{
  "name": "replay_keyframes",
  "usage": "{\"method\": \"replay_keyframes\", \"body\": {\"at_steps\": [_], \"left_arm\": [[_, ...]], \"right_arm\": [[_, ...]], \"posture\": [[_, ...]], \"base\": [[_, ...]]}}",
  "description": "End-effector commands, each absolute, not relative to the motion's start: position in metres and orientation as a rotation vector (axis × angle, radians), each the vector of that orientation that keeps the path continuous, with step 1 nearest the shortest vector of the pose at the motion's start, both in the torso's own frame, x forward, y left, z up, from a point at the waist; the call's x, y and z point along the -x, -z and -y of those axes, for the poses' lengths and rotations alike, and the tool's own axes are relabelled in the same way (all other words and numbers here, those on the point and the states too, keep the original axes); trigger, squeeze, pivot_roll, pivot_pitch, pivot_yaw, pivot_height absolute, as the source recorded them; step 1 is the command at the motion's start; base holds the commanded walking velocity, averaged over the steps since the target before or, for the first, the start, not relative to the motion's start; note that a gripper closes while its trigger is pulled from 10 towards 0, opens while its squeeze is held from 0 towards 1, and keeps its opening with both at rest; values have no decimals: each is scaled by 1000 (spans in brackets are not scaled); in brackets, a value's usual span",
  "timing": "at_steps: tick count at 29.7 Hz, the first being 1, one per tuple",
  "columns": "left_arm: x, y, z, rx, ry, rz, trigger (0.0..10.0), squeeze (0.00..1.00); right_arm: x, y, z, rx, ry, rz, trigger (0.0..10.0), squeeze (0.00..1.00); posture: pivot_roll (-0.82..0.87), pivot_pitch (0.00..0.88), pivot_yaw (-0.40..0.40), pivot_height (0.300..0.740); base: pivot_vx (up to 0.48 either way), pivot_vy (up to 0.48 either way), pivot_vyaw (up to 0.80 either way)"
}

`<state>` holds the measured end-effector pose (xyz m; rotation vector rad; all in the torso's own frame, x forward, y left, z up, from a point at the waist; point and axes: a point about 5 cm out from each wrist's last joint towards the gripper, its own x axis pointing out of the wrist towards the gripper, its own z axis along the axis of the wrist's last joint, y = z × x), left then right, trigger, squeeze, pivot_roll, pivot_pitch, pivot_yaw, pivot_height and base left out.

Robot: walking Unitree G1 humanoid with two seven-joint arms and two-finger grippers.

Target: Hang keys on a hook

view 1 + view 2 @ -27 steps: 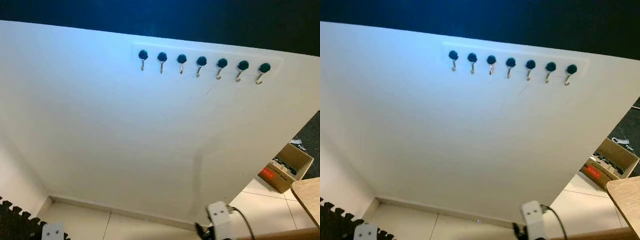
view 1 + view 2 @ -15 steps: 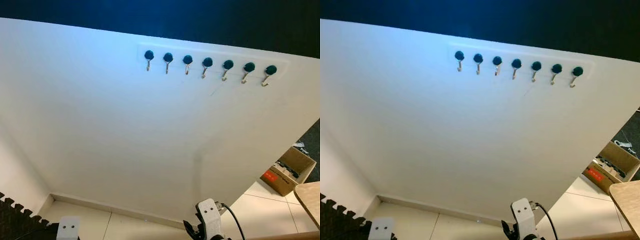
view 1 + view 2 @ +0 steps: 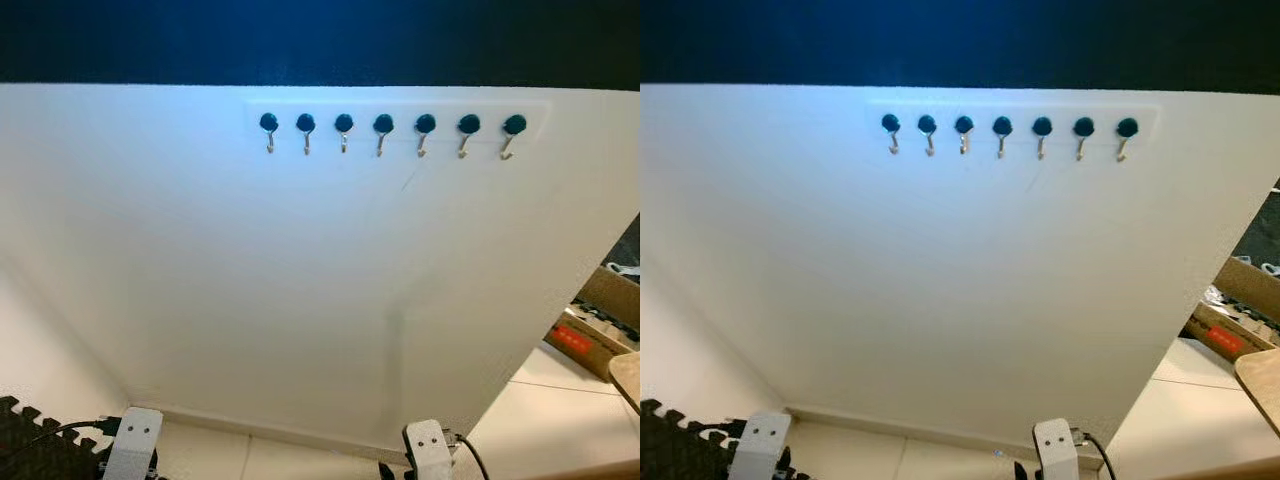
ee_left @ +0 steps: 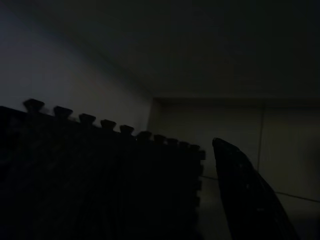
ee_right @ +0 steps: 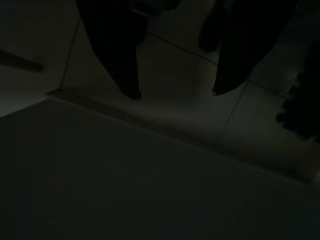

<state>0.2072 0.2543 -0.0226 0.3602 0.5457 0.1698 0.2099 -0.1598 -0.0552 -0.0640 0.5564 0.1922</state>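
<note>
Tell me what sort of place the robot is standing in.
Probably a home hallway or entry corner: a white wall carries a row of hooks with dark round knobs, the floor is pale tile, and an open cardboard box sits to the right.

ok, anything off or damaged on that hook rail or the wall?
Nothing looks damaged. The hook rail sits level on the white wall with seven dark-capped hooks evenly spaced, all bare: no keys hang there. A faint thin line runs down the wall below the middle hooks; too faint to tell whether it is a scratch.
</note>
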Motion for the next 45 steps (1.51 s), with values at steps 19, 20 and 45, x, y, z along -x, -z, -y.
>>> {"method": "replay_keyframes", "body": {"at_steps": [19, 20, 45], "left_arm": [[-210, 30, -250, -314, -179, -564, 10000, 0], [-210, 30, -250, -311, -182, -562, 10000, 0], [-206, 32, -246, -295, -181, -560, 10000, 0]], "right_arm": [[-224, 48, 165, 72, -172, -527, 10000, 0], [-224, 48, 164, 73, -174, -529, 10000, 0], [-226, 47, 158, 79, -208, -531, 10000, 0]], "posture": [[167, 88, 51, 740], [167, 88, 51, 740], [183, 91, 36, 740]], "base": [[0, 0, 0], [0, 0, 0], [-141, 0, 0]]}}
